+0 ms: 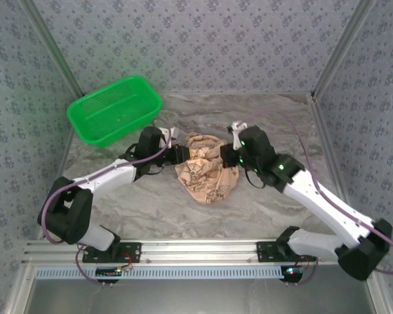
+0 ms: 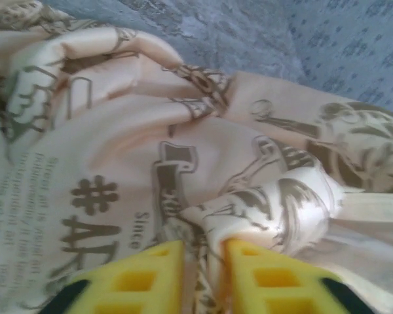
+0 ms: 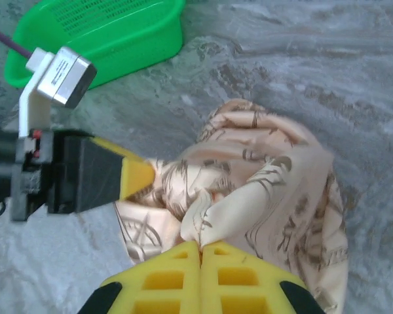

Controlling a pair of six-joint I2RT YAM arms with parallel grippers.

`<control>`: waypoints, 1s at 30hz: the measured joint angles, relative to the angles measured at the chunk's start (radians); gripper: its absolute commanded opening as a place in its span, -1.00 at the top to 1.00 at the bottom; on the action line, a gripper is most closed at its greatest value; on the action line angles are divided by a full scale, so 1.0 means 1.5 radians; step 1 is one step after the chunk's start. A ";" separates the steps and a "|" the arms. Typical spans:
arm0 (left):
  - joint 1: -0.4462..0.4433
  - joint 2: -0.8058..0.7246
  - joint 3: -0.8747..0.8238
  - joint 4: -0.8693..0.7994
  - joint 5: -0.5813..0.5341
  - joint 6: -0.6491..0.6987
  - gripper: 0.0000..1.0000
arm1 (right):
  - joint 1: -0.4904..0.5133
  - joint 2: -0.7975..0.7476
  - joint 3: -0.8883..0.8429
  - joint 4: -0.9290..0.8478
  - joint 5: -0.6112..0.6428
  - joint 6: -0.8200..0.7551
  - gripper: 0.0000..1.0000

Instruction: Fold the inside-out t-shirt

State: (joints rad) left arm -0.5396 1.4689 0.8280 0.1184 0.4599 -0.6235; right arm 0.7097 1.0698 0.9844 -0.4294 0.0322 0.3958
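A crumpled t-shirt (image 1: pixel 206 173) is held up in a loose bunch above a grey marbled worktop (image 1: pixel 183 216), directly between the two arms' fingers. The cloth is tan-peach, printed with dark brown compass roses and lettering, and it is bunched into soft folds with no flat edge showing.

The left fingers (image 2: pixel 164 261), yellow at the tips, press into the bunch from its left side. They stand slightly apart, with a narrow gap between them. A ridge of printed cloth runs into that gap, and more of the shirt billows just ahead of the tips.

The right fingers (image 3: pixel 183 261), also yellow, meet the bunch from the opposite side. They are closed tight against each other and pinch a small tuck of the shirt right at their tips. From that pinch the cloth fans out ahead of them towards the left fingers.

A green basket (image 1: pixel 114 111) sits on the worktop well beyond the left fingers, out to their far side and apart from the shirt.
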 measured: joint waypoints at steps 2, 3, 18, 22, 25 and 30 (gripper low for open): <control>-0.006 0.009 -0.022 -0.018 -0.009 0.036 0.10 | 0.006 -0.039 -0.100 0.026 -0.020 0.030 1.00; -0.016 0.016 -0.032 -0.038 -0.018 0.058 0.05 | 0.011 -0.041 -0.148 0.032 -0.032 0.048 1.00; -0.170 -0.100 -0.028 -0.255 -0.180 0.176 0.01 | 0.023 -0.057 -0.204 -0.081 -0.025 0.078 0.05; -0.179 -0.112 -0.017 -0.240 -0.197 0.168 0.03 | 0.056 -0.010 -0.170 -0.053 0.004 -0.020 0.03; -0.179 -0.096 -0.022 -0.209 -0.207 0.158 0.05 | 0.074 0.036 -0.170 -0.013 0.007 -0.107 0.03; -0.166 -0.004 -0.032 -0.137 -0.207 0.141 0.14 | 0.083 0.119 -0.170 0.074 0.015 -0.263 0.06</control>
State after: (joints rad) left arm -0.7891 1.4628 0.7803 -0.0875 0.1501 -0.4114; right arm 0.8349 1.2488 0.7288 -0.3187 0.0547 0.0013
